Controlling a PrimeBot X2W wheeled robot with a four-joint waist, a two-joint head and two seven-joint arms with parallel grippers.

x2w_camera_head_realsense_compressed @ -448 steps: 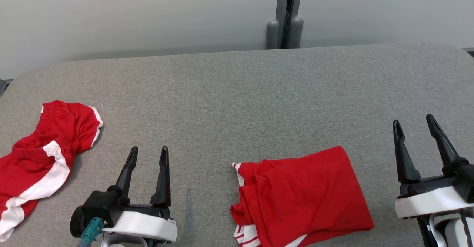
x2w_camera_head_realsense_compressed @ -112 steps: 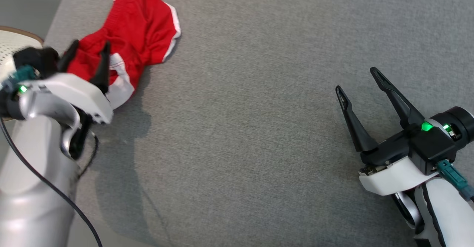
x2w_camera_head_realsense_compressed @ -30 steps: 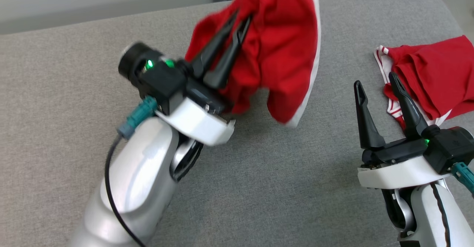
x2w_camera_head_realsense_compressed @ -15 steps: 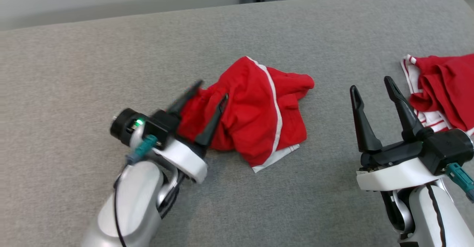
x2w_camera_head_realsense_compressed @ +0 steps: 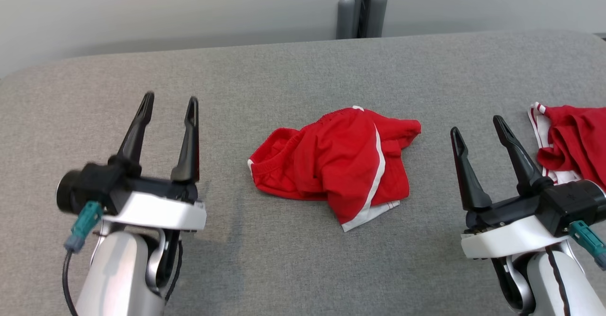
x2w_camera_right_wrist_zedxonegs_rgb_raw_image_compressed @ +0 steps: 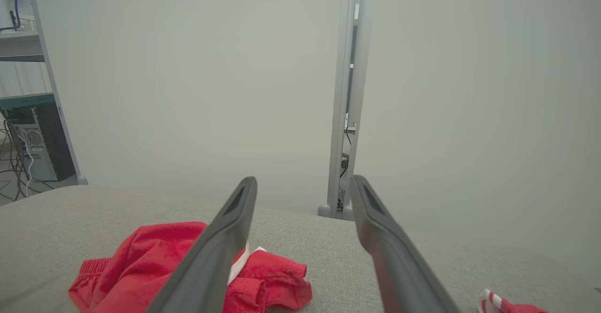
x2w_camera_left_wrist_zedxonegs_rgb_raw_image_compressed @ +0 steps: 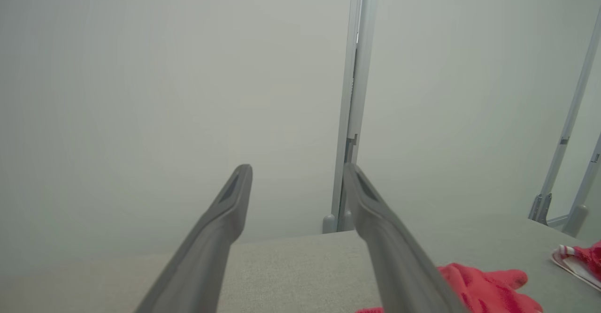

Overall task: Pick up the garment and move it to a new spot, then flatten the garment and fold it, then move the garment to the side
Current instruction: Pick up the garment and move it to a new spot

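Crumpled red garment with white side stripes (x2w_camera_head_realsense_compressed: 331, 164) mid-surface on grey fabric tabletop (x2w_camera_head_realsense_compressed: 284, 74).
Lying between left gripper (x2w_camera_head_realsense_compressed: 170, 102) and right gripper (x2w_camera_head_realsense_compressed: 476, 122), touching neither; dark fingers spread apart and empty on both.

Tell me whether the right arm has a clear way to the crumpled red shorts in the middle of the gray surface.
Probably yes. The right gripper hovers open beside the red shorts, with only bare gray surface between them. The other red garment lies on its far side.
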